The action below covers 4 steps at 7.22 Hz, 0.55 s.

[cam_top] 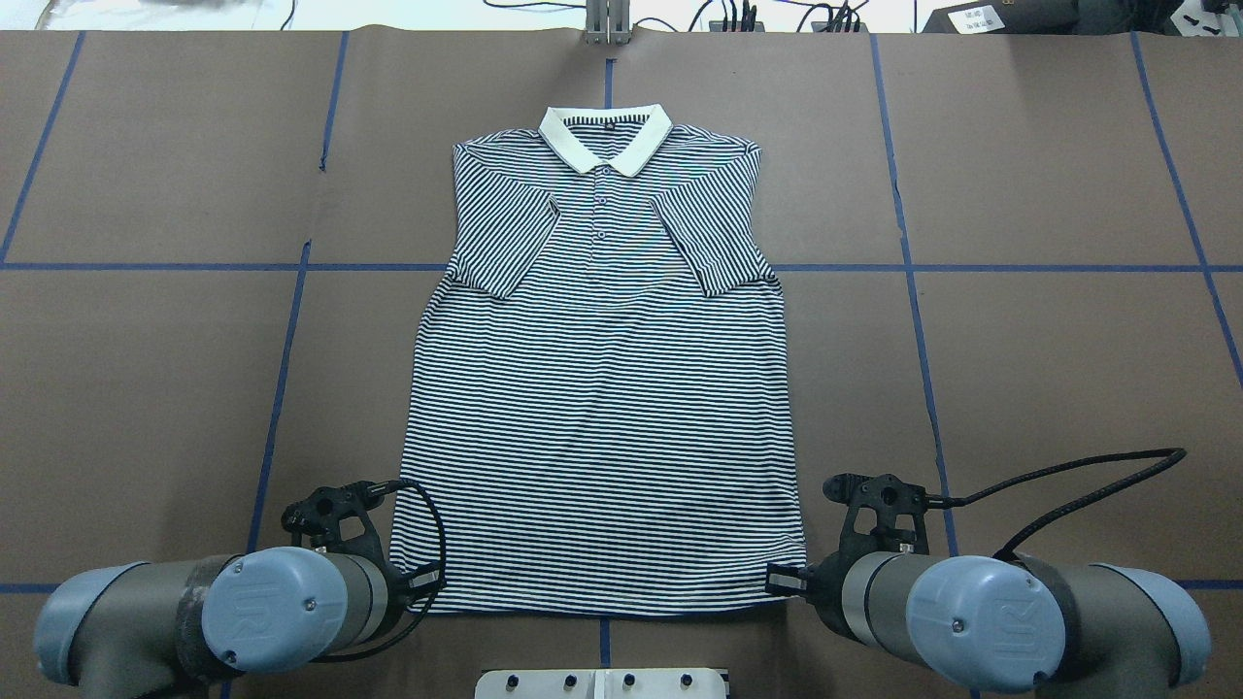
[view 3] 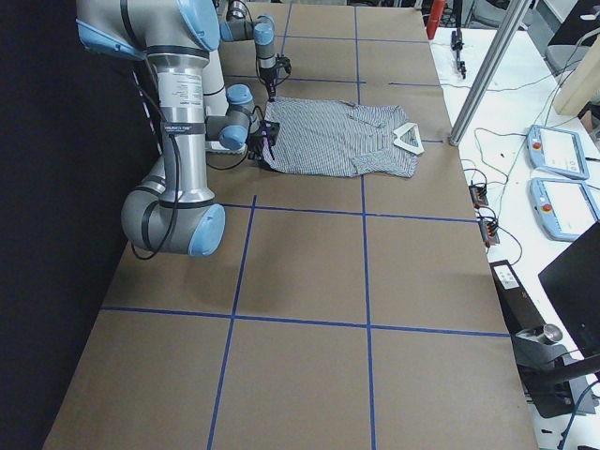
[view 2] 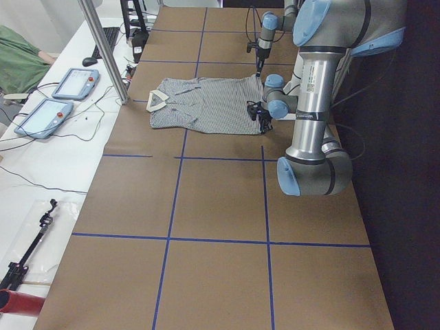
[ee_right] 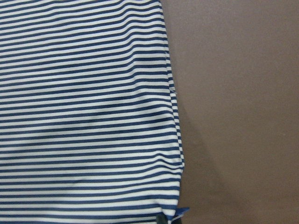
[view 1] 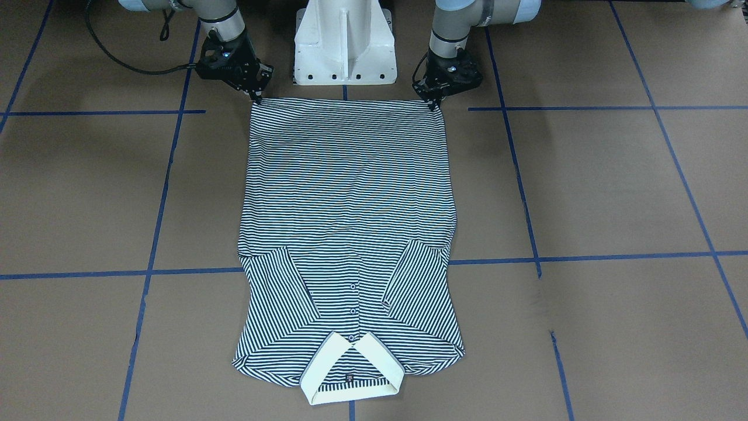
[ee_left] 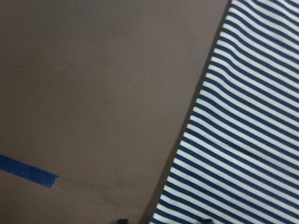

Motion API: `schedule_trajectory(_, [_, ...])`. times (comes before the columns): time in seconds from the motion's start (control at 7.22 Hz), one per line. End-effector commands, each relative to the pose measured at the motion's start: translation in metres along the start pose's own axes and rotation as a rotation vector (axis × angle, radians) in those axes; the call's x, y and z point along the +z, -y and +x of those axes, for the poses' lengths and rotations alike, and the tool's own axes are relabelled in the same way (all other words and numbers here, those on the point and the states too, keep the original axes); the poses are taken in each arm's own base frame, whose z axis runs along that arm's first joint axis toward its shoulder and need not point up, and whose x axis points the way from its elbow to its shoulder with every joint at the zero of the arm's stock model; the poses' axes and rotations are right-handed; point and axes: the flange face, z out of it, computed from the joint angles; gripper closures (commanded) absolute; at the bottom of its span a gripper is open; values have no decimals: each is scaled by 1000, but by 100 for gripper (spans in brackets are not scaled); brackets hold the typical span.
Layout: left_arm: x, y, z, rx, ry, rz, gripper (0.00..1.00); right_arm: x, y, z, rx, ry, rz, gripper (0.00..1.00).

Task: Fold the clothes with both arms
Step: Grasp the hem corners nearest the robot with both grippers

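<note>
- A navy-and-white striped polo shirt (view 1: 345, 187) lies flat and front-up on the brown-covered table (view 1: 613, 187), centred before the robot's white pedestal base (view 1: 345, 44).
- Its cream collar (view 1: 350, 374) points to the far edge, away from the robot. Its straight hem (view 1: 345, 100) runs just in front of the base.
- Both short sleeves (view 1: 280, 298) are folded inward over the chest, one on each side of the button placket (view 1: 352, 310).
- The left gripper (view 1: 435, 104) is down at the hem corner on the robot's left, its tips touching the fabric's edge.
- This claw is still closing and not yet clamped on the cloth. The left wrist view shows only the striped side edge against the brown table, a strip of blue tape and two dark specks at the bottom of the frame.
- The right gripper (view 1: 256, 98) meets the opposite hem corner in the same way, tips on the fabric.
- It is clamped on the cloth. The right wrist view shows the shirt's edge and corner, with almost nothing of the fingers.
- Blue tape lines (view 1: 584, 257) divide the table into large rectangles, and one of them passes under the shirt at sleeve level.
- Seen from the left end, two teach pendants (view 2: 74, 82) rest on a white bench beyond the table's far edge.
</note>
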Motion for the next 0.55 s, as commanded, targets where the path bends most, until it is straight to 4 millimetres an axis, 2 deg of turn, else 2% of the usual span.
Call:
schedule_trajectory(0.0, [-9, -1, 6, 0, -22, -6, 100, -1, 0, 1, 1, 0, -1, 100])
schedule_trajectory(0.14, [-27, 0, 6, -2, -51, -10, 100, -9, 1, 0, 0, 13, -6, 100])
schedule_trajectory(0.42, [-54, -11, 8, 21, -36, -19, 100, -38, -3, 25, -11, 8, -87, 100])
